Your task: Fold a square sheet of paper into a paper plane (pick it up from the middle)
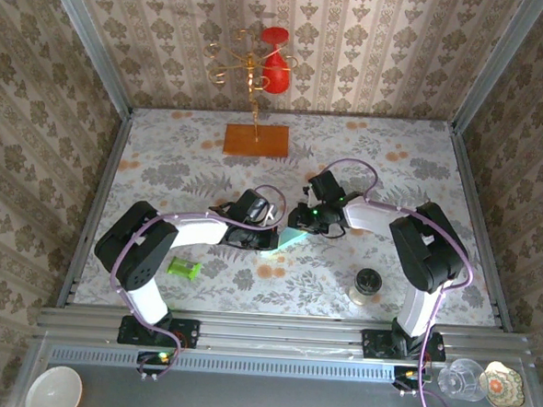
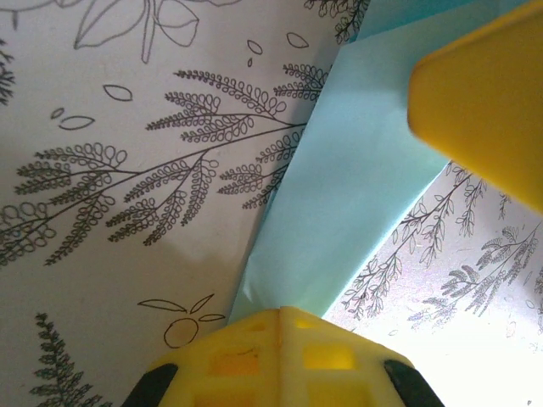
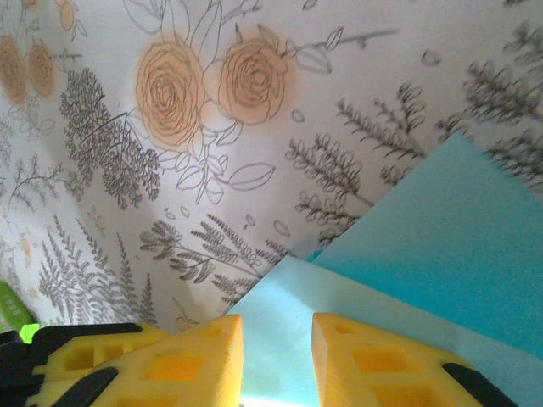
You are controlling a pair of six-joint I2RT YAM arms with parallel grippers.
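The light-blue sheet of paper (image 1: pixel 285 240) lies partly folded at the table's middle, between both grippers. In the left wrist view the paper (image 2: pixel 356 195) runs as a narrow folded band up from my left gripper (image 2: pixel 282 315). That gripper is shut, its tips down on the paper's near end; whether they pinch it I cannot tell. My right gripper (image 3: pixel 277 356) stands open over a pale upper layer of the paper (image 3: pixel 280 339), with a darker layer (image 3: pixel 458 229) to its right. Its finger (image 2: pixel 484 93) reaches into the left wrist view. A paper plane is out of view.
An orange wooden board (image 1: pixel 256 140) lies at the back, below a red and gold ornament (image 1: pixel 262 60). A small green cylinder (image 1: pixel 184 268) sits front left and a glass jar (image 1: pixel 367 285) front right. A bowl (image 1: pixel 54 389) and a glass (image 1: pixel 461 378) stand off the table's front.
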